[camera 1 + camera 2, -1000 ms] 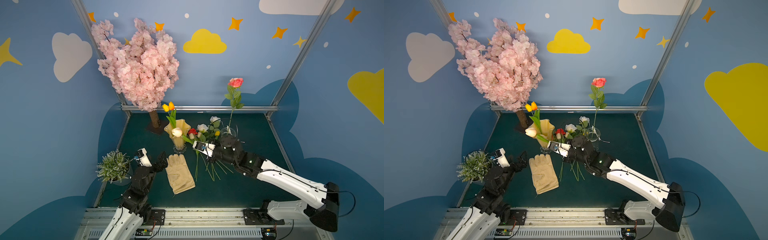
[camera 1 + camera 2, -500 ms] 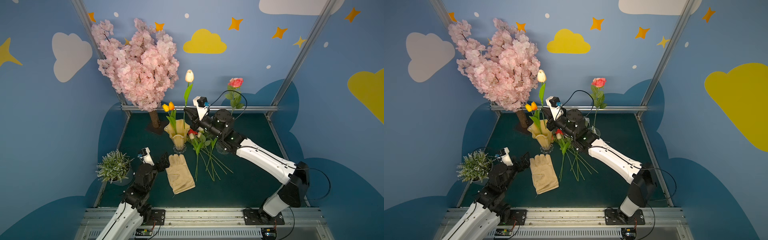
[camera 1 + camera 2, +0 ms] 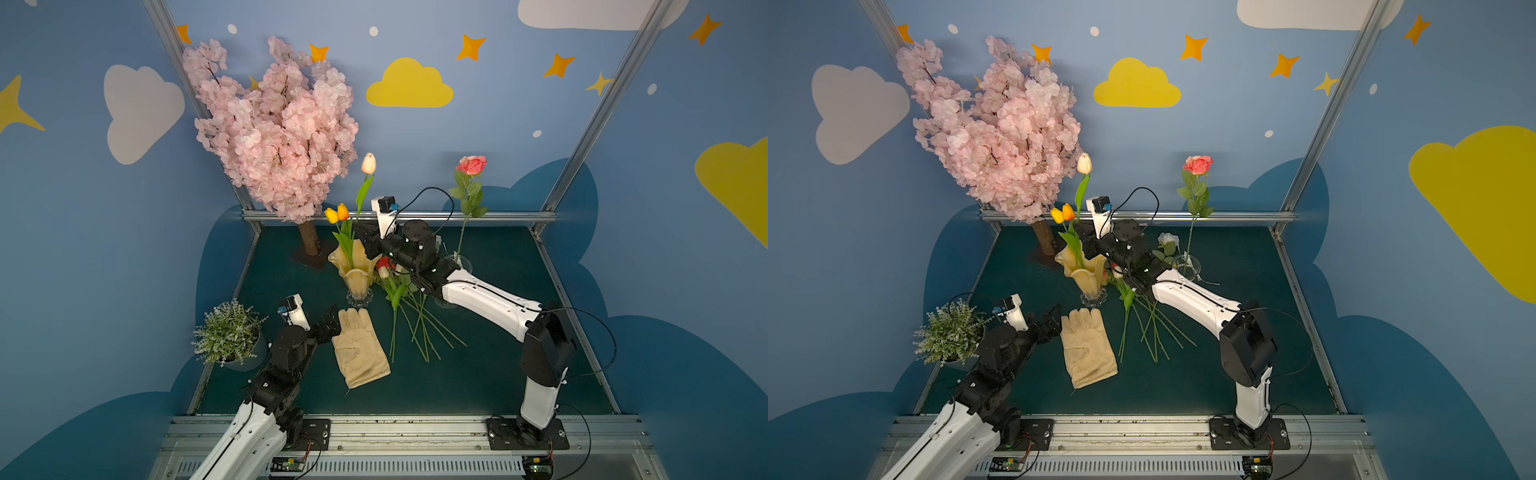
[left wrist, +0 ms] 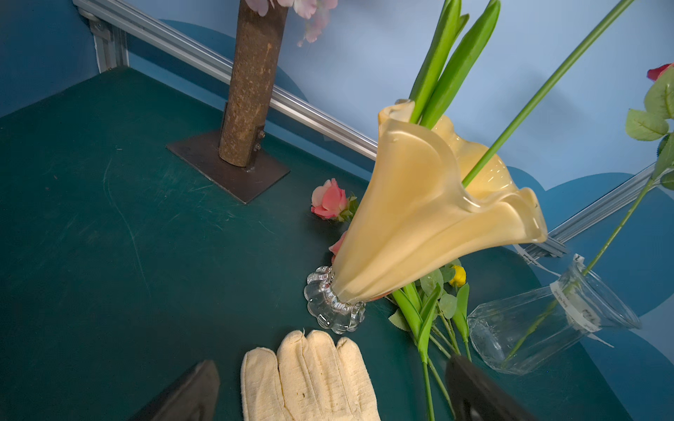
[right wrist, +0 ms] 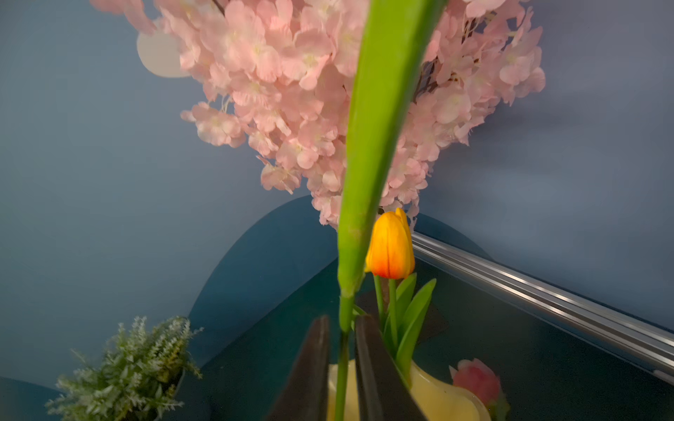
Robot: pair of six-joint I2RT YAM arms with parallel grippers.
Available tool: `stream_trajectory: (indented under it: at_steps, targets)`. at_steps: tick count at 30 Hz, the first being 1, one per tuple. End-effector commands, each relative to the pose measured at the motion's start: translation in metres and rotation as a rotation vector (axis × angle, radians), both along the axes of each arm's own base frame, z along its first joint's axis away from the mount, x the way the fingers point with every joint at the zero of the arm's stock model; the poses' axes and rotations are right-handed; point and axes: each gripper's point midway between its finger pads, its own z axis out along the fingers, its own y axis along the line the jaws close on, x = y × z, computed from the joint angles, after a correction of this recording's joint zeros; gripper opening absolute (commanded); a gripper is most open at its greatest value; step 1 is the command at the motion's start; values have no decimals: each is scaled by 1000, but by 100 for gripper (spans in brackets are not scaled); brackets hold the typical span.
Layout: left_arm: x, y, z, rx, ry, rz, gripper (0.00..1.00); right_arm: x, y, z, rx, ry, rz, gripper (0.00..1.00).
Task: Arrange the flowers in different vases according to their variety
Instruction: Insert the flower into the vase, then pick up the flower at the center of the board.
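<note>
A cream-pink tulip (image 3: 368, 163) stands upright with its stem (image 5: 343, 364) running down into the amber vase (image 3: 355, 266). My right gripper (image 5: 341, 320) hovers over the vase's rim; its jaws stand slightly apart around the stem, with a gap on each side. Yellow and orange tulips (image 3: 337, 214) are in the same vase. A pink rose (image 3: 471, 165) stands in the clear glass vase (image 4: 547, 320). Several loose flowers (image 3: 409, 316) lie on the mat between the vases. My left gripper (image 4: 332, 379) is open just above the fingers of a cream glove (image 3: 359, 349).
The pink blossom tree (image 3: 278, 124) rises at the back left, its trunk plate (image 4: 226, 167) behind the amber vase. A small potted plant (image 3: 226, 332) sits at the left edge beside my left arm. A metal rail (image 3: 498, 216) bounds the back.
My right gripper rose from the flower pile with the cream-pink tulip, swung it upright over the amber vase, lowered the stem in, and its jaws have now parted. The left arm barely moved.
</note>
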Motion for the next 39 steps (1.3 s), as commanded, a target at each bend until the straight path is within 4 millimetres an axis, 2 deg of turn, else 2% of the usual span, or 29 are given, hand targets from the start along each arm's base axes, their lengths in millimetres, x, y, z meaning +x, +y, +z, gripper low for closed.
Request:
stream_trajectory:
  at_steps: [1, 2, 6, 10, 15, 18, 22, 27, 30, 34, 39]
  targets:
    - [4, -7, 18, -10, -39, -32, 100, -8, -4, 0, 4, 20, 50, 44]
    - [5, -9, 17, -9, -35, -40, 100, -11, -9, 0, -1, 21, 47, 47]
    - [7, -16, 18, -6, -35, -78, 100, -23, -37, 6, -7, 21, 26, 49]
    - [9, -26, 19, 1, -33, -128, 100, -42, -75, 9, -42, 9, -14, 52]
    - [12, -44, 18, 6, -13, -211, 100, -68, -130, -1, -127, 0, -88, 57]
    - [14, -62, 18, 8, 3, -283, 100, -82, -166, -16, -193, 13, -146, 59]
    - [12, -96, 20, 20, 51, -413, 98, -100, -213, -45, -245, 38, -226, 61]
    - [-6, -132, 29, 52, 68, -491, 85, -110, -267, -76, -241, 101, -359, 66]
    - [-24, -145, 23, 67, 112, -503, 78, -113, -287, -100, -237, 151, -405, 68]
    - [-46, -156, -1, 120, 211, -494, 68, -112, -304, -128, -250, 206, -444, 70]
    - [-71, -172, -26, 156, 283, -493, 62, -110, -322, -151, -248, 266, -497, 75]
